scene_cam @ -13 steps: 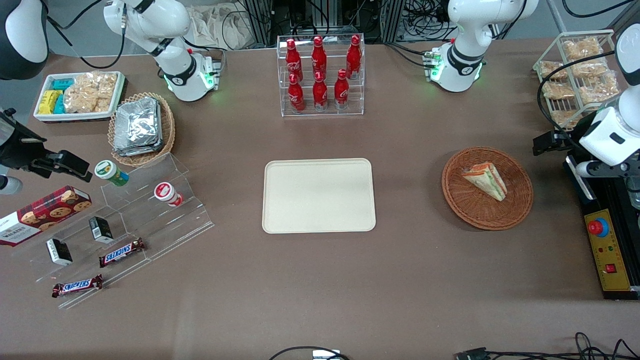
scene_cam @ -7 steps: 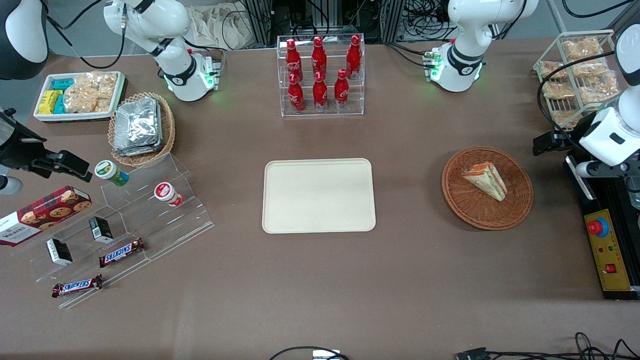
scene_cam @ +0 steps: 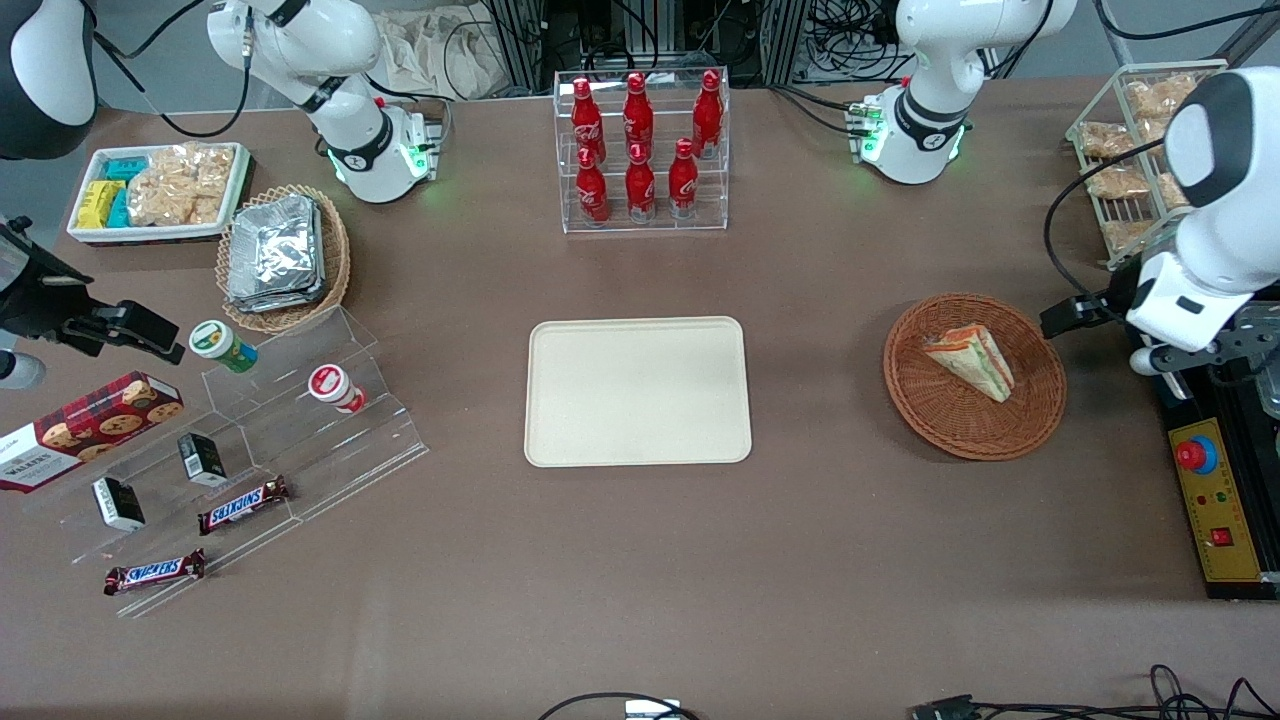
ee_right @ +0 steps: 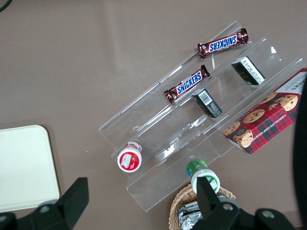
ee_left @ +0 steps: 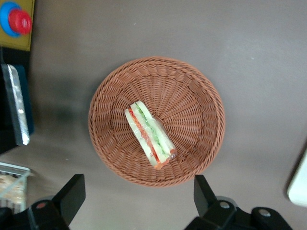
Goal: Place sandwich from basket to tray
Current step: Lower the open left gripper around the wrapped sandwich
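The sandwich (scene_cam: 970,360) is a wrapped triangular wedge with green and orange-red layers, lying in the round reddish-brown wicker basket (scene_cam: 1030,420) toward the working arm's end of the table. It also shows in the left wrist view (ee_left: 149,135), inside the basket (ee_left: 196,96). The cream tray (scene_cam: 638,391) lies bare at the table's middle; a corner of it shows in the left wrist view (ee_left: 300,188). My left gripper (scene_cam: 1085,312) hovers high beside the basket's rim, open and empty (ee_left: 139,199), with its fingers (ee_left: 73,192) wide apart.
A clear rack of red bottles (scene_cam: 640,150) stands farther from the camera than the tray. A wire rack of snack bags (scene_cam: 1140,150) and a control box with a red button (scene_cam: 1197,455) are near the working arm. Foil packets, snack shelves and chocolate bars lie toward the parked arm's end.
My left arm has swung in toward the basket; the gripper now hangs closer to its rim. The sandwich, basket and tray have not moved.
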### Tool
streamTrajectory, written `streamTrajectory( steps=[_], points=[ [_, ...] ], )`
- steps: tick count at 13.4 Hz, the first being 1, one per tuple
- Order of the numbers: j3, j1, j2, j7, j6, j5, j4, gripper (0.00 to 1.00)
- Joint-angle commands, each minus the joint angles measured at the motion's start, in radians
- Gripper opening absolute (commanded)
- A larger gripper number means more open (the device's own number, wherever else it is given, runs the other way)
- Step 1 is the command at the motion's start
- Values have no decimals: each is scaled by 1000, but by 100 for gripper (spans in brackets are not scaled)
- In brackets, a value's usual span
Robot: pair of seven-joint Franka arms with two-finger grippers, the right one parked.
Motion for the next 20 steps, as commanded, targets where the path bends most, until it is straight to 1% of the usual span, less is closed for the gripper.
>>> streamTrajectory(
  steps=[1, 3, 6, 9, 17, 20],
  points=[
    [-1, 1, -78, -115, 144, -3, -184, 100],
    [-1, -1, -72, -186, 218, -1, -250, 100],
    [-1, -1, -62, -274, 392, -1, -375, 100],
    [-3, -1, -29, -327, 525, -1, -451, 100],
    [-1, -1, 85, -371, 790, -3, -557, 100],
    [-1, -1, 117, -371, 821, -3, -562, 99]
  ],
)
